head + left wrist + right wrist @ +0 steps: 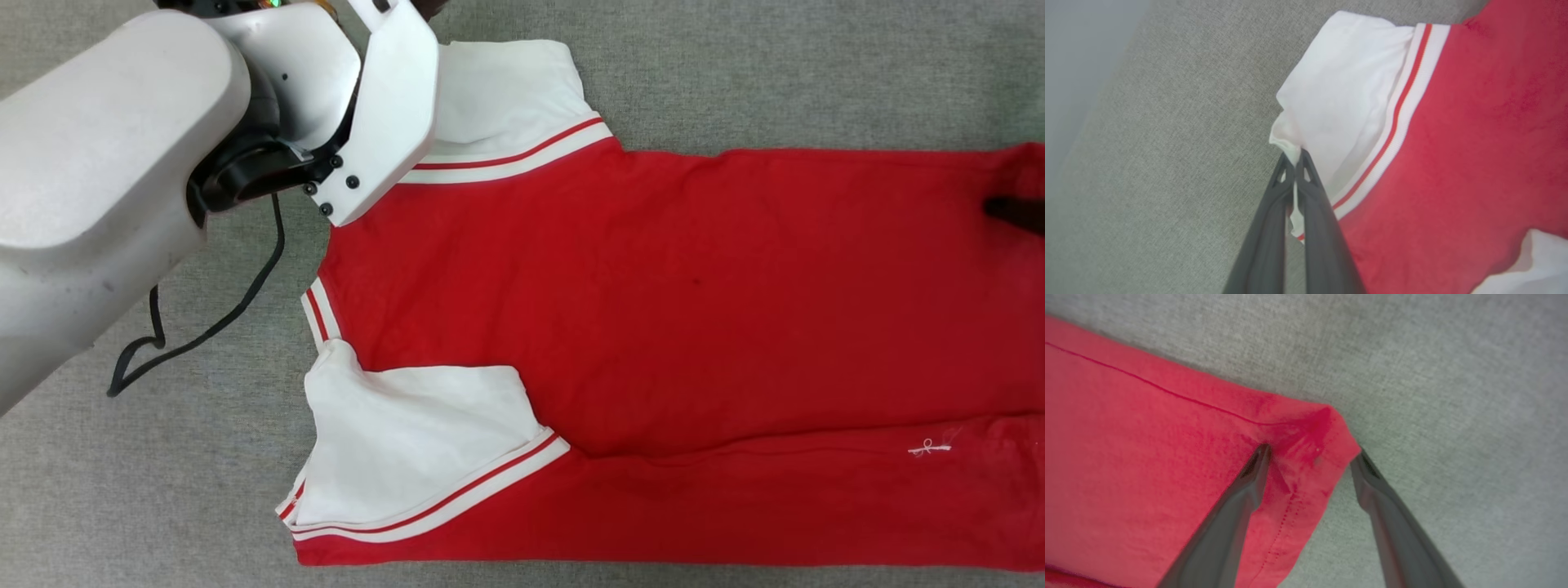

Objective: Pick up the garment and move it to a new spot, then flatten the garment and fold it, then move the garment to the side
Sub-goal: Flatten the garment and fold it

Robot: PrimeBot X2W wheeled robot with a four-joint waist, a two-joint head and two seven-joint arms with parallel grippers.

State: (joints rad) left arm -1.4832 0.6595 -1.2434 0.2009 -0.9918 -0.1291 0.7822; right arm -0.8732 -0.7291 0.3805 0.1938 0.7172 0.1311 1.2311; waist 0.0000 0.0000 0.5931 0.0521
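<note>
From my station, the garment (653, 286) lies spread across the grey surface (735, 73) in the head view, neckline end toward nine o'clock and hem running off frame at three o'clock. My left pincer (1295, 157) is clamped tight on the garment (1453, 143): in the left wrist view its two dark fingers (1265, 228) meet on a bunched edge of the white far sleeve (1347, 94), a sliver of white cloth caught between them. The red body sits at three o'clock from that grip.

My right pincer (1312, 451) stands wide apart, holding nothing. In its wrist view it straddles a hem corner of the garment (1147, 457) – one finger (1237, 506) set on the puckered red cloth, the other (1392, 514) on the bare surface just beside the corner's edge.

The head view gives what the wrist views cannot: the whole layout. The far sleeve (506, 90) lies flat at eleven o'clock, partly behind my pale left forearm (122, 163), which hides the pinch itself. The near sleeve (416, 441) at seven o'clock is folded inward onto the red body, and a black cable (204, 327) hangs below the forearm. A small white thread mark (929, 447) shows near the hem at four o'clock. The stitched hem line is visible in the right wrist view.
</note>
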